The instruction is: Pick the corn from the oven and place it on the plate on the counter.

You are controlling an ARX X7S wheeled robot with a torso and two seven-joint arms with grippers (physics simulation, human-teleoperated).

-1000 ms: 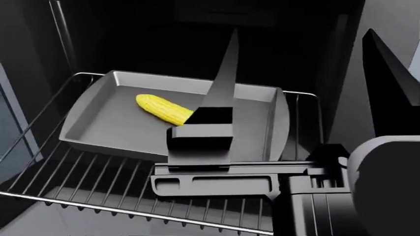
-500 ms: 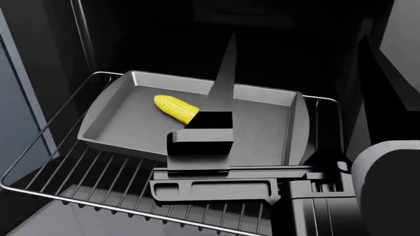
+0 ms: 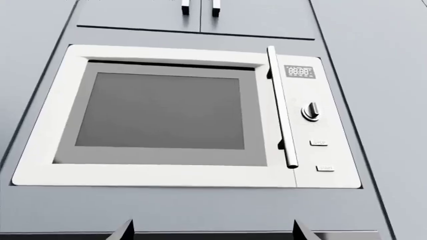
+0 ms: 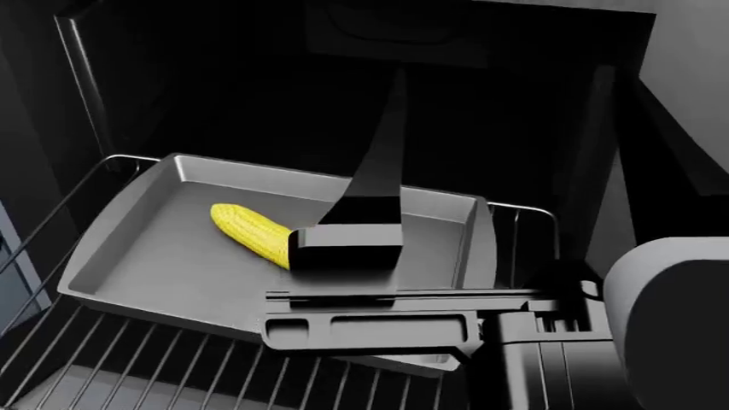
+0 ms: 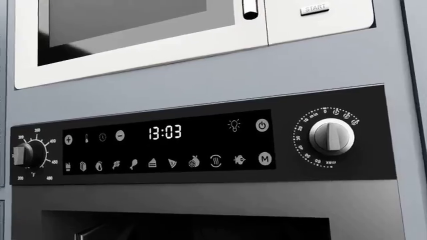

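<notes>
The corn (image 4: 249, 232) lies on the grey baking tray (image 4: 137, 265) inside the dark oven (image 4: 228, 102); its right end is hidden behind my right gripper's left finger (image 4: 380, 175). In the head view my right gripper (image 4: 513, 111) points up and into the cavity, jaws spread wide, holding nothing, just in front and to the right of the cob. The right wrist view does not show its fingers. My left gripper (image 3: 212, 229) is open and empty, with only two fingertips showing, facing a microwave. The plate and the counter are out of view.
The tray rests on a wire rack (image 4: 137, 363) pulled partway out. Above the oven cavity is a black control panel (image 5: 167, 132) with knobs, and above that a white built-in microwave (image 3: 167, 115) set in grey-blue cabinet fronts (image 3: 373, 50).
The head view has shifted: the tray and corn now sit lower and further left in it, and the cob's right end is still hidden behind the right gripper's left finger. The right gripper holds the same place in view.
</notes>
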